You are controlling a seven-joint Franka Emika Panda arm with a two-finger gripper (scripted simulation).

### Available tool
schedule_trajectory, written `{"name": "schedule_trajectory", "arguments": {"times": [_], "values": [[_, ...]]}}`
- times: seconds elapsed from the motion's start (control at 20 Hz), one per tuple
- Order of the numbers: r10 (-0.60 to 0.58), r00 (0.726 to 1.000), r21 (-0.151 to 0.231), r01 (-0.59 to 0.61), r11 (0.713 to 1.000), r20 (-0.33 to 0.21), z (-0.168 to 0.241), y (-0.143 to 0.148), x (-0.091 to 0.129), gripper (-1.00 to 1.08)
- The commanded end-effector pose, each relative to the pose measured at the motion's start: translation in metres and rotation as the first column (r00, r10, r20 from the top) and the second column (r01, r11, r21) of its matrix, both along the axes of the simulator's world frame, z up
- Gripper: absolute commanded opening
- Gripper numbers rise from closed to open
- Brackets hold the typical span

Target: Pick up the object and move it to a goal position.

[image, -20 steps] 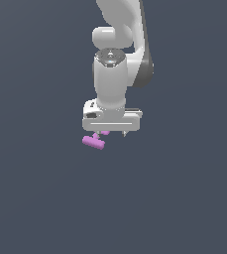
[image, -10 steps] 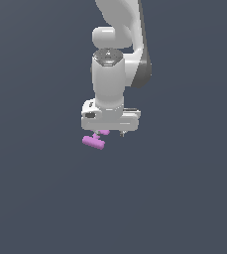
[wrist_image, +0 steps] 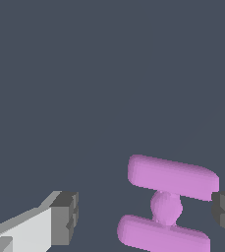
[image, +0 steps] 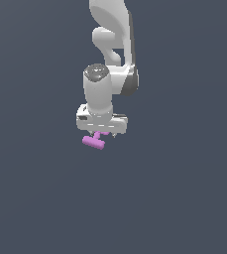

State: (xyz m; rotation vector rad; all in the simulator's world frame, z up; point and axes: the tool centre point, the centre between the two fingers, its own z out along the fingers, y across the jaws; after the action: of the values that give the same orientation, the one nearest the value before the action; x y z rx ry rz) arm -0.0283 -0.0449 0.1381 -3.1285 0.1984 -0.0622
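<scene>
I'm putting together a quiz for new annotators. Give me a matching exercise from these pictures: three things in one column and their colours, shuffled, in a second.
Things:
1. piece just under the arm's tip
2. gripper body
3. finger pads

Colours:
A. white
B. dark grey
C. pink

Pairs: 1-C, 2-A, 3-B

Object (image: 94,142) directly under pincer (image: 103,133), between its fingers (wrist_image: 65,217).
</scene>
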Motion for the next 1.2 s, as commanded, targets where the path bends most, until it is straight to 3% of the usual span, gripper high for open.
{"name": "schedule_trajectory", "arguments": {"times": [0.0,0.5,1.15], "values": [[-0.046,0.999,0.001,0.046,0.999,-0.011,-0.019,-0.013,-0.016,1.0],[-0.163,0.986,-0.003,0.163,0.987,-0.038,-0.062,-0.043,-0.061,1.0],[-0.171,0.984,-0.004,0.171,0.985,-0.04,-0.084,-0.045,-0.065,1.0]]}}
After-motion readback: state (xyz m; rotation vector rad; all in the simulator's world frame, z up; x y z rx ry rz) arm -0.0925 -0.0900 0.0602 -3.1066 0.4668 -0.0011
